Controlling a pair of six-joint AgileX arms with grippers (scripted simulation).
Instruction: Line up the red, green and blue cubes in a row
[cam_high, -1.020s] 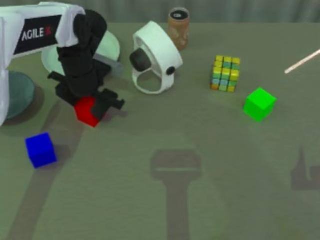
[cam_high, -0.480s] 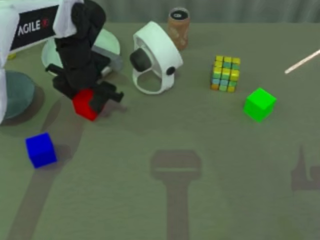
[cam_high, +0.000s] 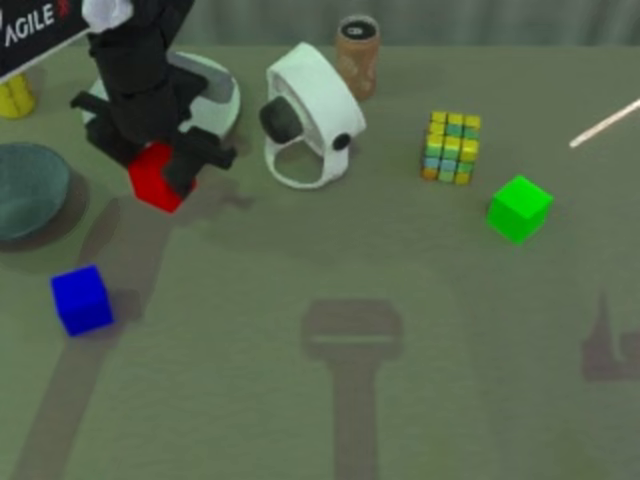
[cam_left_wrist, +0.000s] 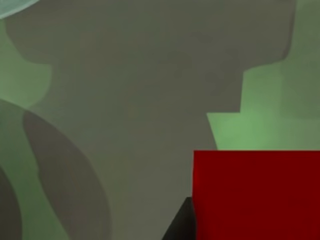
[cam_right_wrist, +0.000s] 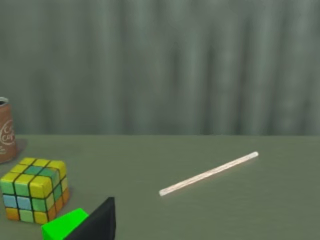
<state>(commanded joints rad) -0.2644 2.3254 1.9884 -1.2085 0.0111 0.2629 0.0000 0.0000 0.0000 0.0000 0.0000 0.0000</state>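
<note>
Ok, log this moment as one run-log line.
left gripper: shut on red cube, lifted | blue cube, green cube: on table | right arm: out of top view

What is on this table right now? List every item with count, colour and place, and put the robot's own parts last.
red cube: 1, bright red, far left, held in the left gripper
blue cube: 1, deep blue, near left, alone on the table
green cube: 1, bright green, right side of the table
puzzle cube: 1, yellow, green and orange squares, just behind the green cube
white headset-like device: 1, white with black parts, far centre
can: 1, brown, far edge behind the white device
stick: 1, pale, far right
bowl: 1, grey-green, left edge
plate: 1, pale green, under the left arm
yellow object: 1, far left corner, kind unclear
left gripper: black, shut on the red cube
right gripper: one dark finger shows in the right wrist view by the green cube
</note>
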